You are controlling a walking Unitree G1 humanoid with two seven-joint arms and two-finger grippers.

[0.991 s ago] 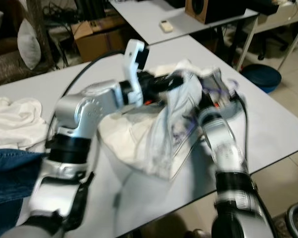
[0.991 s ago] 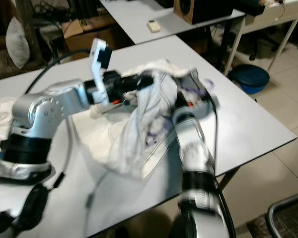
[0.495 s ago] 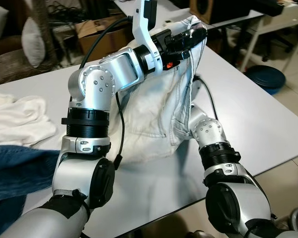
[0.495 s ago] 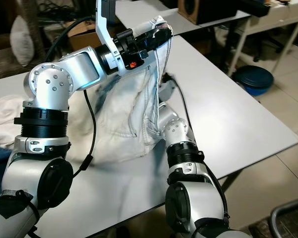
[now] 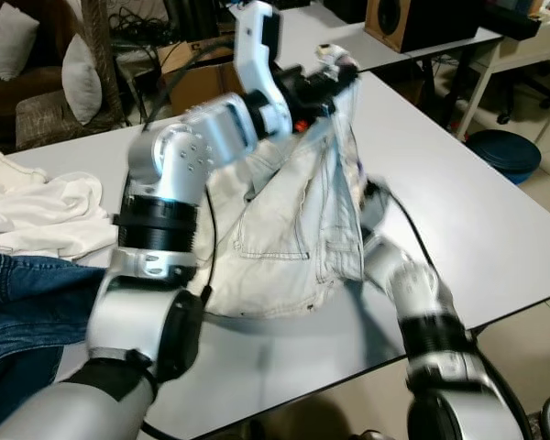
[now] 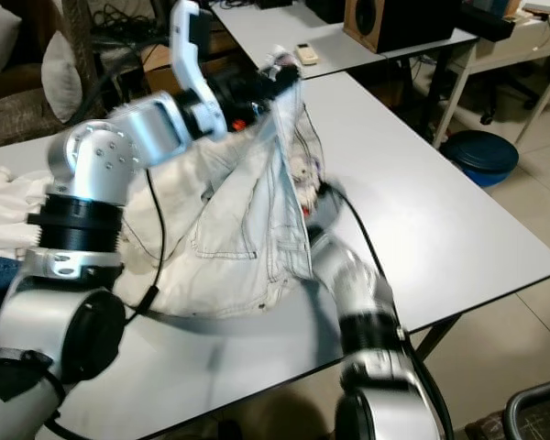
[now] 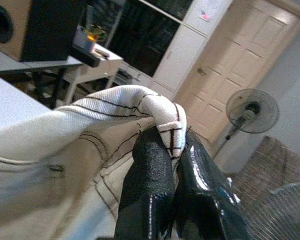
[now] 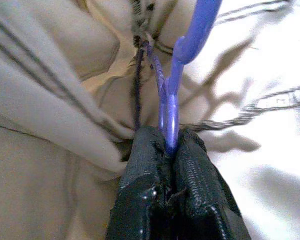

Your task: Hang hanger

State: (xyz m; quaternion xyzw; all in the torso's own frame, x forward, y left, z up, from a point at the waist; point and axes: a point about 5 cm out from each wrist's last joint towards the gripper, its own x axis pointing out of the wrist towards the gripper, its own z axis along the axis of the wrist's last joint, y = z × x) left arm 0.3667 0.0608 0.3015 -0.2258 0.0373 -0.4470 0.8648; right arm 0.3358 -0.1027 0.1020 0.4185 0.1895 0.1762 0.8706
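Note:
A cream jacket (image 5: 293,211) with dark stitching hangs over the grey table (image 5: 477,220), its hem resting on the tabletop. My left gripper (image 7: 174,145) is shut on a fold of the jacket's top edge and holds it high above the table's middle (image 5: 335,78). The right arm (image 5: 408,289) reaches under the jacket from the near side. There, my right gripper (image 8: 167,145) is shut on the thin stem of a purple plastic hanger (image 8: 172,95) among the cloth folds. The rest of the hanger is hidden by fabric.
A white cloth (image 5: 46,206) and blue jeans (image 5: 23,307) lie on the table's left side. A wooden speaker (image 5: 422,23) stands on a second table behind. A blue round object (image 5: 504,151) sits on the floor to the right, past the table's edge.
The left gripper has raised the jacket a little higher. The right arm stays under it and is blurred now. The camera view has shifted.

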